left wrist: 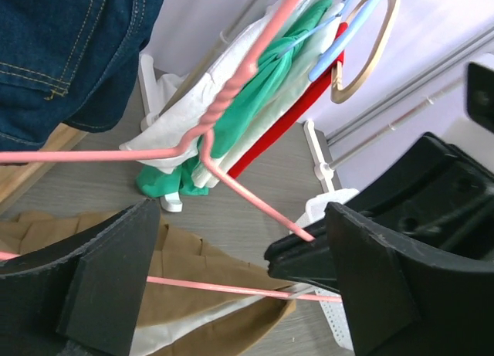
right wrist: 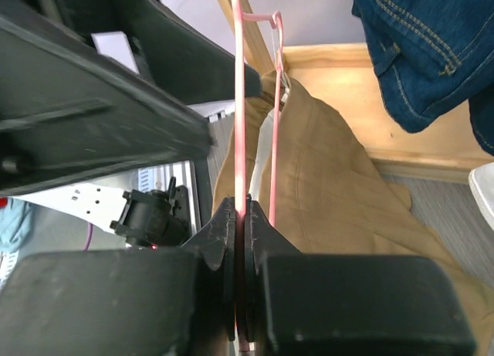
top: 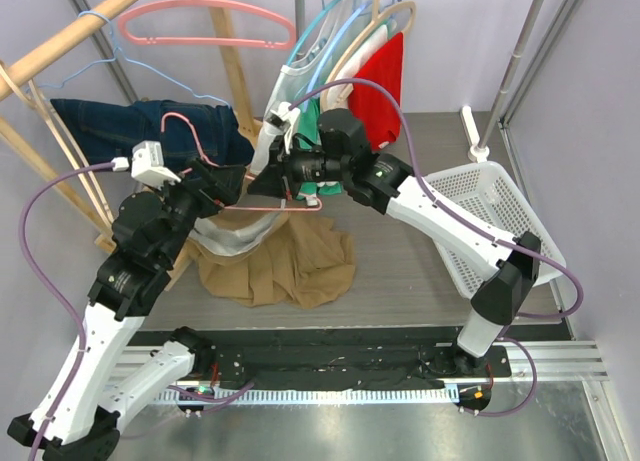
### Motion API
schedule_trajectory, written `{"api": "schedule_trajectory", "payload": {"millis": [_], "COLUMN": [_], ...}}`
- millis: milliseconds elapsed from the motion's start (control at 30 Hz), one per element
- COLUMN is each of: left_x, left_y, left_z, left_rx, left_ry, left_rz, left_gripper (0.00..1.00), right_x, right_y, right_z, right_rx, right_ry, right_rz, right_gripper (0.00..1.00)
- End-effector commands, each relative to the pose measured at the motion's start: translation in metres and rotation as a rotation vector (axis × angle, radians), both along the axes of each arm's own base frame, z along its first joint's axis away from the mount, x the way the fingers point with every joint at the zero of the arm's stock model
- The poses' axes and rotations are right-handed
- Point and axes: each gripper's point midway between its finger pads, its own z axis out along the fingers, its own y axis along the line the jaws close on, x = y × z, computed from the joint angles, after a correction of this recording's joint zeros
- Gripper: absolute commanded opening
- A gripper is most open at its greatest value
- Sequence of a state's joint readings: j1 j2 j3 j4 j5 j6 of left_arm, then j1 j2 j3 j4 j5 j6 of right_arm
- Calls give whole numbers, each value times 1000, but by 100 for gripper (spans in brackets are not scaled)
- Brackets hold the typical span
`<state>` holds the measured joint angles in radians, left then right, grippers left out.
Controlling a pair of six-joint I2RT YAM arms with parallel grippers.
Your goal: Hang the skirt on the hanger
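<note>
A pink wire hanger (top: 270,209) is held level between my two grippers in the top view. The tan skirt (top: 285,266) hangs from it, its lower part heaped on the table. My right gripper (top: 262,181) is shut on the hanger's wire (right wrist: 243,209); the skirt (right wrist: 332,178) lies just beyond it. My left gripper (top: 228,186) is open. In the left wrist view the hanger's lower bar (left wrist: 231,288) runs across the gap of the left gripper (left wrist: 239,217), with the skirt (left wrist: 208,271) underneath. Whether the left fingers touch the hanger is unclear.
Blue jeans (top: 140,126) hang on a wooden rack at the back left, with a spare pink hanger (top: 200,21) on its rail. A rack of clothes on hangers (top: 350,71) stands behind the grippers. A white basket (top: 490,211) sits at the right.
</note>
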<state>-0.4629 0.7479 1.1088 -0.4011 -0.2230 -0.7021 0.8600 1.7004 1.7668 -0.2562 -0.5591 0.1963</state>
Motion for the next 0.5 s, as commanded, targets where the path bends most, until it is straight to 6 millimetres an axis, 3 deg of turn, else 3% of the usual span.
{"api": "schedule_trajectory", "payload": {"millis": [0, 133, 400, 467], "left_x": [5, 8, 11, 12], "left_y": [-2, -2, -6, -10], "left_z": [19, 21, 19, 16], "left_rx": [-58, -91, -122, -121], "left_ry": [-54, -62, -65, -57], "left_rz": [10, 24, 14, -3], "left_gripper": [83, 62, 38, 38], "right_x": [-16, -17, -18, -18], "right_y": [-12, -10, -3, -1], "right_z": [75, 69, 62, 62], "right_rx": [185, 181, 206, 212], "right_ry": [-118, -103, -60, -46], "right_rz": [18, 31, 50, 53], "right_gripper": [1, 1, 1, 1]}}
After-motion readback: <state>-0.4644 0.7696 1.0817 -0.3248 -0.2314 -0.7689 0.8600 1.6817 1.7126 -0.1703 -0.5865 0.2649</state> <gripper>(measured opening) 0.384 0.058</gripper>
